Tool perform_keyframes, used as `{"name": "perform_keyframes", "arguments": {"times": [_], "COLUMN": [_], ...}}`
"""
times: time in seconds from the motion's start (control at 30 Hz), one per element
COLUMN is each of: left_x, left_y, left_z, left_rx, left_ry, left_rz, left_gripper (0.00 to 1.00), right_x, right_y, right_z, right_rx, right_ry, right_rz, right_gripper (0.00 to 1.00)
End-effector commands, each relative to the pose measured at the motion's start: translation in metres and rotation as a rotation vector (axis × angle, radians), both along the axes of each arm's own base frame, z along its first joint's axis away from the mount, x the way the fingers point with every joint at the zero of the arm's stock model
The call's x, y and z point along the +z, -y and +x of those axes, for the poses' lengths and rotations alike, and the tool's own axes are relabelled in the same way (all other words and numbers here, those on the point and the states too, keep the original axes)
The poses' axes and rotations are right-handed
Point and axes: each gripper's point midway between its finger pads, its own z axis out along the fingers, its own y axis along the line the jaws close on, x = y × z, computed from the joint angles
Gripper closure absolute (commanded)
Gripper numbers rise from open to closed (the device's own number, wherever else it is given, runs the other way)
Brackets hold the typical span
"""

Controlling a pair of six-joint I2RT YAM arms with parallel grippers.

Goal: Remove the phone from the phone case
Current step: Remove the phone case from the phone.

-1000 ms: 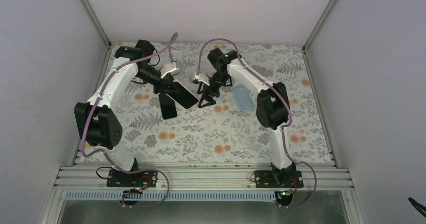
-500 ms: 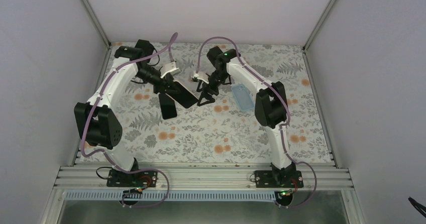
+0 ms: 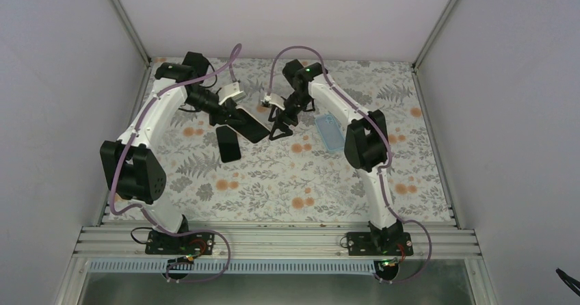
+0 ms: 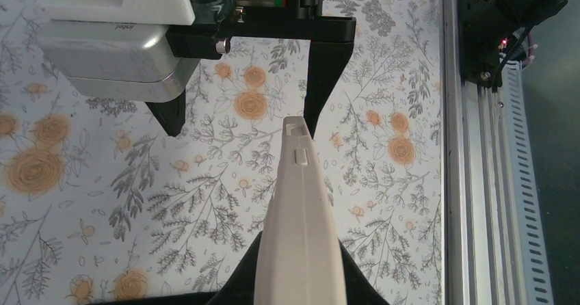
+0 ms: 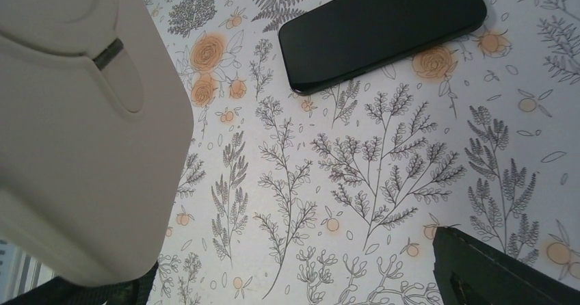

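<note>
Left gripper (image 3: 229,115) is pinched on the cream phone case (image 4: 301,216), which is held raised over the table (image 3: 287,175).

The phone (image 3: 249,128) is judged to be seated in that case, its dark face seen from above. The right gripper (image 3: 280,126) is held spread just beside the case's free end, apparently not touching it. If the case is pushed off-centre by one finger, it could be twisted out of the pinch and dropped. A freed phone could likewise be let fall near the second dark handset (image 5: 383,28) lying flat on the table. A clear case (image 3: 330,132) is seen well apart.
</note>
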Motion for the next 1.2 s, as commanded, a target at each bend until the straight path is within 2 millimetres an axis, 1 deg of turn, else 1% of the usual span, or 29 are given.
{"name": "perform_keyframes", "arguments": {"times": [0.0, 0.4, 0.7, 0.83, 0.9, 1.03, 1.1, 1.17], "left_x": [0.033, 0.041, 0.057, 0.058, 0.055, 0.044, 0.042, 0.043], "left_y": [0.015, 0.02, 0.03, 0.036, 0.038, 0.037, 0.036, 0.035], "left_z": [-0.021, -0.027, -0.032, -0.037, -0.038, -0.033, -0.032, -0.032], "left_rx": [-0.052, -0.064, -0.088, -0.105, -0.113, -0.11, -0.107, -0.107], "left_ry": [0.003, 0.001, 0.009, -0.007, -0.016, -0.025, -0.024, -0.011], "left_rz": [-0.127, -0.164, -0.211, -0.227, -0.228, -0.194, -0.182, -0.174], "left_gripper": [0.98, 0.98, 0.98, 0.98, 0.98, 0.98, 0.98, 0.98], "right_x": [-0.001, -0.006, -0.006, -0.006, -0.002, 0.003, 0.002, 0.002], "right_y": [0.0, 0.01, 0.015, 0.018, 0.019, 0.022, 0.03, 0.044], "right_z": [0.023, 0.044, 0.063, 0.073, 0.077, 0.072, 0.059, 0.041], "right_rx": [-0.023, -0.056, -0.093, -0.119, -0.127, -0.122, -0.107, -0.087], "right_ry": [0.049, 0.092, 0.129, 0.144, 0.148, 0.138, 0.103, 0.067], "right_rz": [0.018, -0.004, -0.006, -0.005, 0.006, 0.013, 0.0, -0.007], "right_gripper": [0.02, 0.02, 0.01, 0.01, 0.0, 0.0, 0.0, 0.0]}}
